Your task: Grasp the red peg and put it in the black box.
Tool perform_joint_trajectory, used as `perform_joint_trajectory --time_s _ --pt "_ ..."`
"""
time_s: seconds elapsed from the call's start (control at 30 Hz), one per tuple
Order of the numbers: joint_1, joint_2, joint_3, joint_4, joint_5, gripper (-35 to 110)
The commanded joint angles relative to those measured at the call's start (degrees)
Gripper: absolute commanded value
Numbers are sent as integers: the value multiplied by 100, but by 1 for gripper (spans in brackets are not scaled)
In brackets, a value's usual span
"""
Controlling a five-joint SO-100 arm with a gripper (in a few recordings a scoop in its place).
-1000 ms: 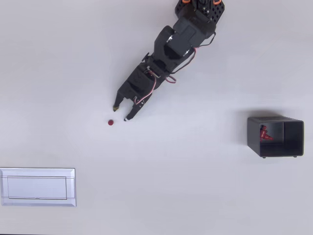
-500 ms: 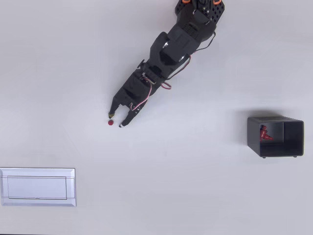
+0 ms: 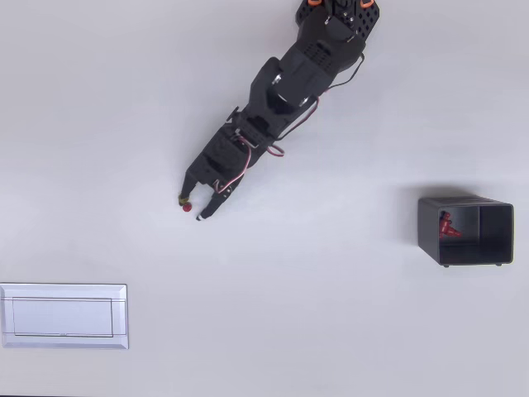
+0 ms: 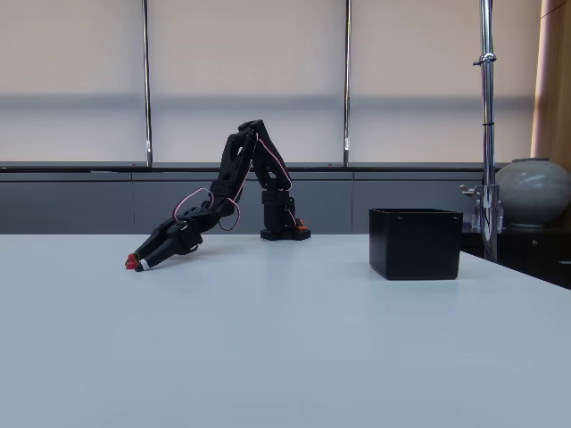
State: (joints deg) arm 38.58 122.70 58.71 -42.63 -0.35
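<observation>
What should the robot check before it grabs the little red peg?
1. Peg between the fingers: ok, it sits in the gap of the gripper.
2. Gripper open: ok.
3. Gripper down at the table: ok in the fixed view.
4. Fingers touching the peg: cannot tell.
5. Box upright, top open: ok.
6. Room in the box: ok, a red piece lies at one end.

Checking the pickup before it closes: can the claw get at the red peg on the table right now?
Probably yes. The claw is open and low at the table, the red peg sits between its fingertips, and nothing else lies near it.
</observation>
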Motion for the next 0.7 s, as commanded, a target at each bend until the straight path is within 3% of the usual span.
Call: perform_joint_trajectory --time_s 0.0,0.23,0.67 --pt "97 105 158 0 0 16" --pt "88 149 141 -79 26 16" --pt "97 211 123 -237 53 3"
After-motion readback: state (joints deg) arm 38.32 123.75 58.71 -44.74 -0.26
